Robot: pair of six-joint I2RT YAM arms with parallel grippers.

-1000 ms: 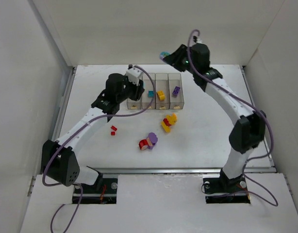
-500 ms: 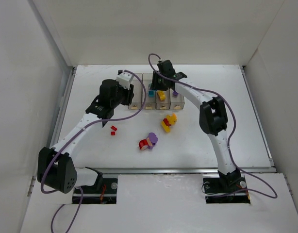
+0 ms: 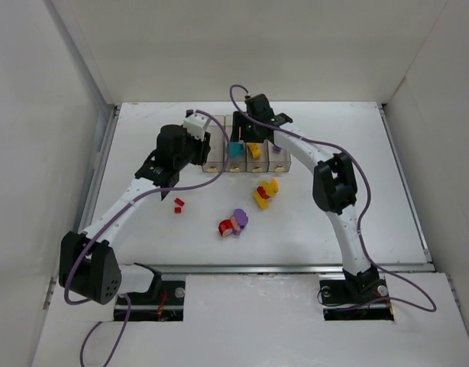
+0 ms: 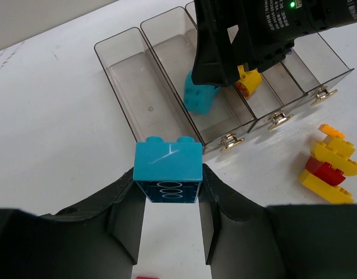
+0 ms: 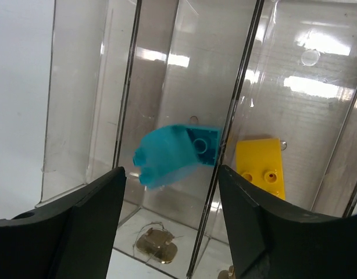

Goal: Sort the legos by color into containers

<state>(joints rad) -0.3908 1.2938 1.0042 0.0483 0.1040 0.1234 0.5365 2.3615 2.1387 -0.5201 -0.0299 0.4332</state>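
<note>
The left gripper (image 4: 168, 192) had its jaws drawn in to a narrow gap and clamped on a teal brick (image 4: 168, 164). One dark finger (image 4: 125, 216) pressed each side of it, and its two studs pointed away from the wrist. Just beyond the fingertips stood the row of four clear containers (image 4: 135, 81) on the white table (image 4: 56, 122).

The right gripper (image 5: 171, 174) had its jaws spread wide and gripped nothing. Beyond the gap between them, inside one of the middle bins, a second teal brick (image 5: 177, 154) sat tilted and blurred. Whether it rested on the bin floor could not be told. In the next bin, past the right-hand finger, lay a yellow brick (image 5: 260, 167).

From the left wrist, the right gripper's black body covered the far ends of the middle bins and a small part of the yellow brick. A speck of purple beside that body was too small to identify. Off to the right of the left jaws a yellow-and-red clump (image 4: 331, 168) lay on the table. A red sliver (image 4: 145, 277) between the left fingers was cut off by the frame's lower edge.
</note>
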